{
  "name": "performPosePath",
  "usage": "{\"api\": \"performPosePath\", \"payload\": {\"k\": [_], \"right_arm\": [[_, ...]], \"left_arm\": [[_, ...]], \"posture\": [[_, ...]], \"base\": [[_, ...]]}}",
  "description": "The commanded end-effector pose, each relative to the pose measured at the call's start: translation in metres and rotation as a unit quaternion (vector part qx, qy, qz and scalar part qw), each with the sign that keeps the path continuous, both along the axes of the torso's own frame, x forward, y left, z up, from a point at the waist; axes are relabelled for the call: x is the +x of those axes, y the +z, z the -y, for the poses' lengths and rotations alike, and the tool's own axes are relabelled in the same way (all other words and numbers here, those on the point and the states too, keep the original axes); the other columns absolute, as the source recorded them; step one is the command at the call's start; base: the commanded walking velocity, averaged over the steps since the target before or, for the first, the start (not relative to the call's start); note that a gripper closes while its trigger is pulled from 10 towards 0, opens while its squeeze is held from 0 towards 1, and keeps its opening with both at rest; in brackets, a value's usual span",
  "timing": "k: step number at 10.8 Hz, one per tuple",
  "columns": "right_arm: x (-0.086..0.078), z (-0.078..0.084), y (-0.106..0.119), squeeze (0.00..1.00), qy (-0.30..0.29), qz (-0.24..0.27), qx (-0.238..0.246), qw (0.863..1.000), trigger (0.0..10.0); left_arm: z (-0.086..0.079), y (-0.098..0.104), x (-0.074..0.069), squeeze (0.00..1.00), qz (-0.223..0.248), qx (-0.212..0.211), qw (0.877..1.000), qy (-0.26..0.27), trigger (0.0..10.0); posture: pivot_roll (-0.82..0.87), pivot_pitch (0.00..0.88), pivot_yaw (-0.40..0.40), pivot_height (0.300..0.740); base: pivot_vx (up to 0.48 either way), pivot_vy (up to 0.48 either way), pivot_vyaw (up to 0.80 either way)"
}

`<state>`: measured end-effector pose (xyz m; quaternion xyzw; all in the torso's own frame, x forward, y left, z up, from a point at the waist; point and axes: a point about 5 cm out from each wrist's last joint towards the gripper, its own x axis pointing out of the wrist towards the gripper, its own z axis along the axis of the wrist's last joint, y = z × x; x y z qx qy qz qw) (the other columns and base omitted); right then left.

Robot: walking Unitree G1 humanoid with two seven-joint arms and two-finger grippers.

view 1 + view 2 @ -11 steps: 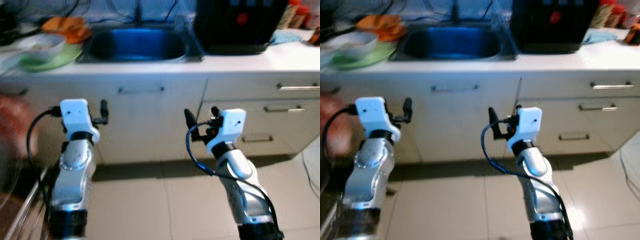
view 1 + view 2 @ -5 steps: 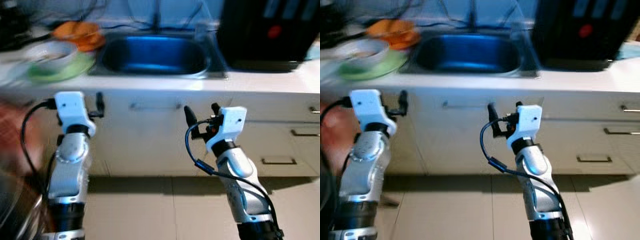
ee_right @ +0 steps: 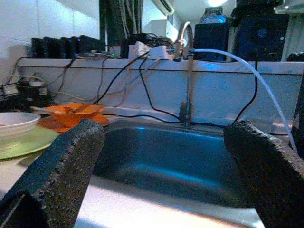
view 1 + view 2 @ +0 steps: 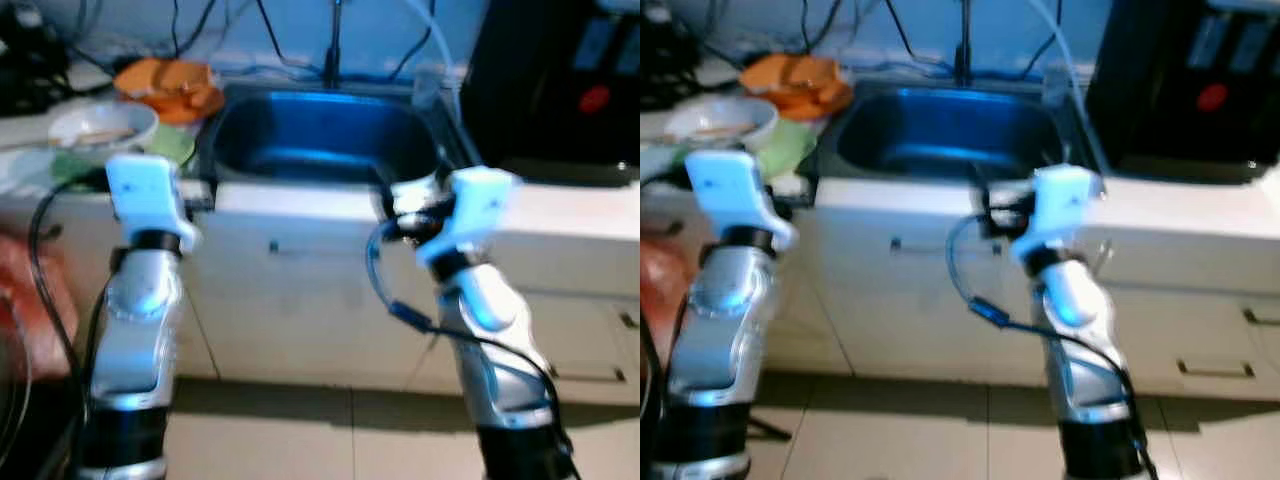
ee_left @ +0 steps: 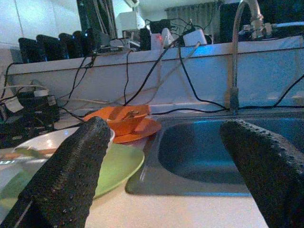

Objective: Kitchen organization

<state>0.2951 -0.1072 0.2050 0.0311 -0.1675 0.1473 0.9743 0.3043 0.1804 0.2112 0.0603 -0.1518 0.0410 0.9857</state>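
Dishes: white bowl [image 4: 100,125] on green plate [image 5: 118,166], just beyond my left gripper [image 5: 166,156], fingers wide, empty | right gripper [image 3: 161,156] wide, empty, facing the sink [image 3: 166,166] | I'd settle before reaching, approach the bowl rim low.

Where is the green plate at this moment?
The green plate lies on the counter to the robot's left of the sink, under a white bowl and in front of the orange dishes.
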Motion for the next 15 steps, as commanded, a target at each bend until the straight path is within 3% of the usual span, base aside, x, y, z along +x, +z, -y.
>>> {"api": "performPosePath", "payload": {"k": [1, 10, 13, 15], "right_arm": [[-0.0004, 0.0099, 0.0048, 0.00, -0.018, 0.008, -0.002, 1.000, 10.0], [-0.0027, 0.0097, 0.0032, 0.00, -0.020, -0.001, -0.005, 1.000, 10.0], [-0.0035, 0.0100, 0.0012, 0.00, -0.021, -0.010, -0.001, 1.000, 10.0], [-0.0033, 0.0109, -0.0012, 0.00, -0.022, -0.017, -0.003, 1.000, 10.0]], "left_arm": [[0.0100, 0.0059, 0.0011, 0.00, 0.008, -0.002, 1.000, -0.017, 10.0], [0.0104, 0.0013, 0.0016, 0.00, -0.012, -0.013, 1.000, -0.014, 10.0], [0.0119, 0.0023, 0.0012, 0.00, -0.010, -0.022, 1.000, -0.014, 10.0], [0.0104, 0.0028, 0.0006, 0.00, -0.008, -0.021, 1.000, -0.005, 10.0]], "posture": [[0.00, 0.018, -0.006, 0.740], [0.00, 0.036, -0.008, 0.740], [-0.01, 0.042, -0.008, 0.740], [0.00, 0.045, -0.011, 0.740]], "base": [[0.266, 0.000, 0.00], [0.447, 0.000, 0.00], [0.000, 0.000, 0.00], [0.000, 0.000, -0.72]]}}
